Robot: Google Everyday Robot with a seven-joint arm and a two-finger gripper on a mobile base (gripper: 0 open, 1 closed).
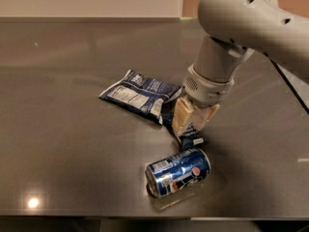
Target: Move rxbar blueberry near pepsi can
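The rxbar blueberry [191, 137] is a small dark navy bar with a pale end, lying just above the pepsi can. My gripper [193, 123] reaches down from the grey arm, and its cream fingers [179, 117] are open on either side of the bar's upper part. The bar's lower end is at the table surface. The pepsi can [178, 172] lies on its side near the front edge with its silver rim facing left. It lies right below the bar and the two touch.
A blue-and-white chip bag [137, 94] lies flat just left of the gripper, and its right edge is close to the fingers. The dark table [63, 144] ends at a front edge just below the can. The arm's bulk fills the upper right.
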